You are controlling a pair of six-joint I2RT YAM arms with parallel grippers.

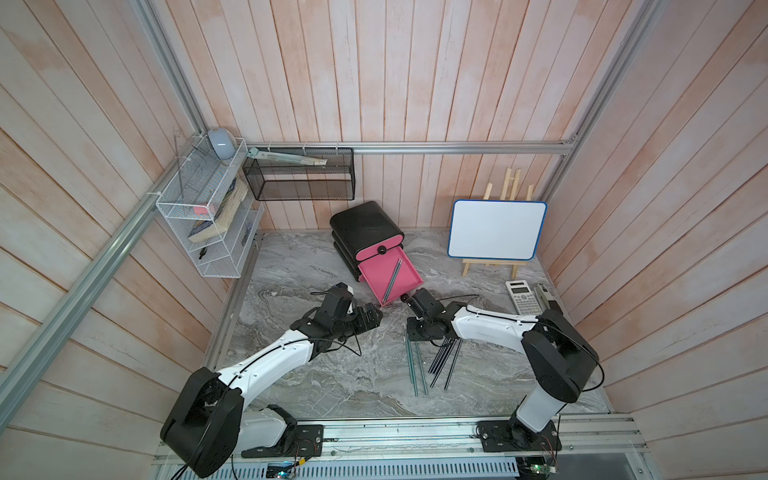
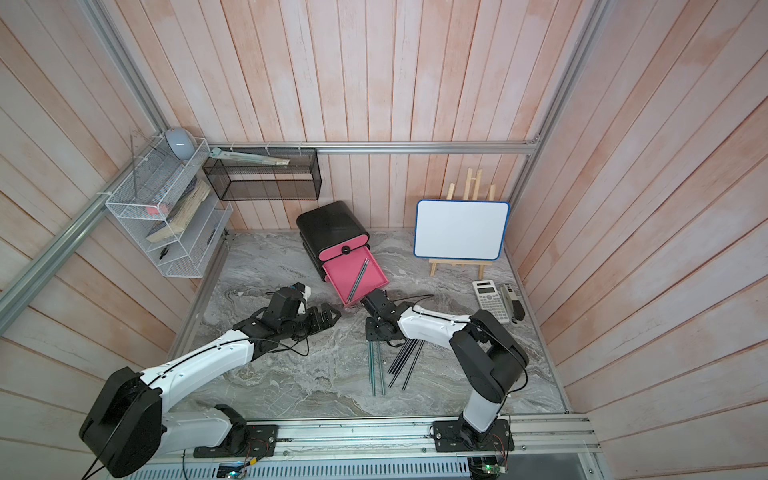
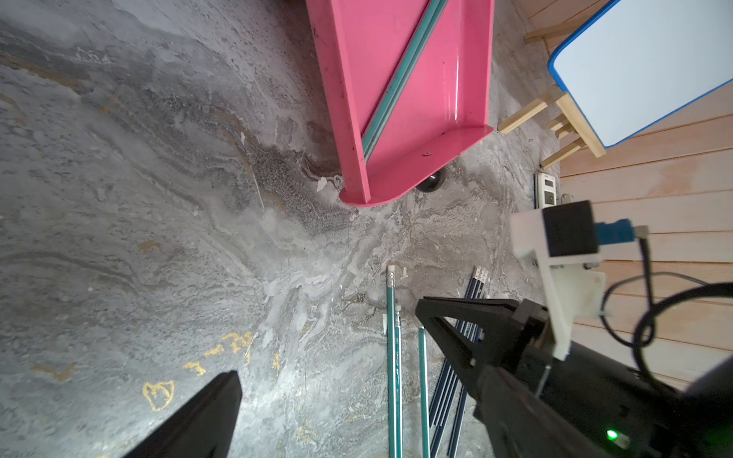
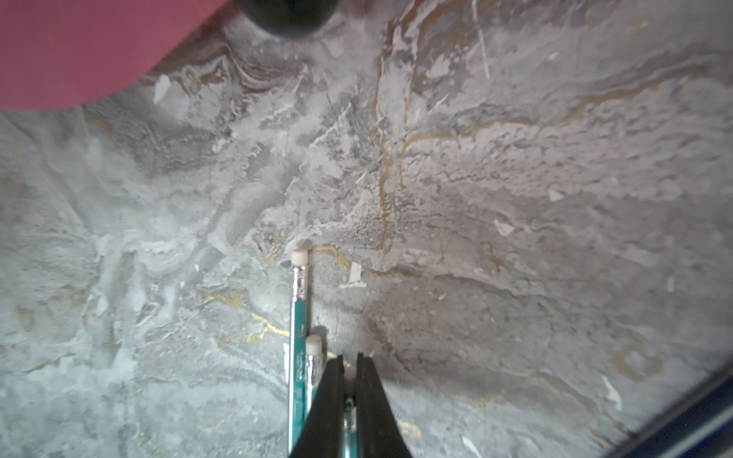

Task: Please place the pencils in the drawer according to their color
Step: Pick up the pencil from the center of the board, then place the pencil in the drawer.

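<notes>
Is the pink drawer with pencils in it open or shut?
Open: the drawer juts from the black cabinet, pencils lying inside.

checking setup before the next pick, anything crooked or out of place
The drawer cabinet sits turned at an angle to the back wall. Its open pink drawer is pulled far out, and the two teal pencils inside lie diagonally across it, not along a side. Nothing looks spilled or broken.

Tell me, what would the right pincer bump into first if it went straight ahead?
Probably the marble tabletop just under the right pincer, which points steeply down, shut on a teal pencil.
</notes>
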